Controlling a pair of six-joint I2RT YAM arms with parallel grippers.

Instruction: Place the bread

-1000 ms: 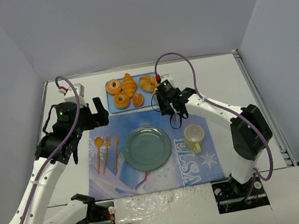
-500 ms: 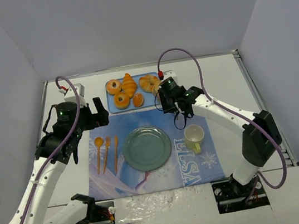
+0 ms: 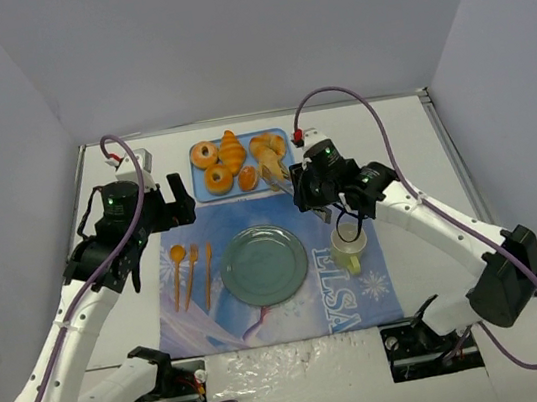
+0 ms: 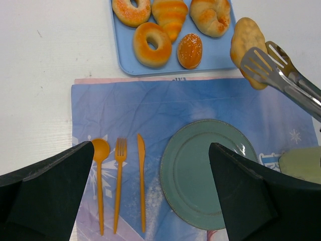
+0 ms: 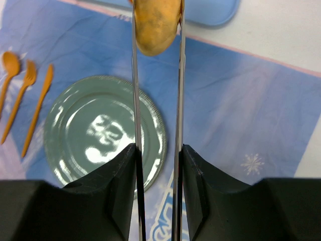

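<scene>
Bread [image 5: 155, 25] between tongs [image 5: 179, 100] in right hand [image 5: 158, 155]

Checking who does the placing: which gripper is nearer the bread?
Right. The right gripper holds the tongs that clamp the bread; the left gripper hovers open, well off to the bread's left, touching nothing.

The round grey-green plate [image 5: 95, 130] is properly glossy, patches of glare on it. The slotted silver metal tongs [image 4: 296, 90] are polished and shiny, the oval golden-brown bread roll [image 5: 155, 27] has a matt crust, and the blue printed placemat [image 4: 125, 110] is creased with a slight sheen.
</scene>
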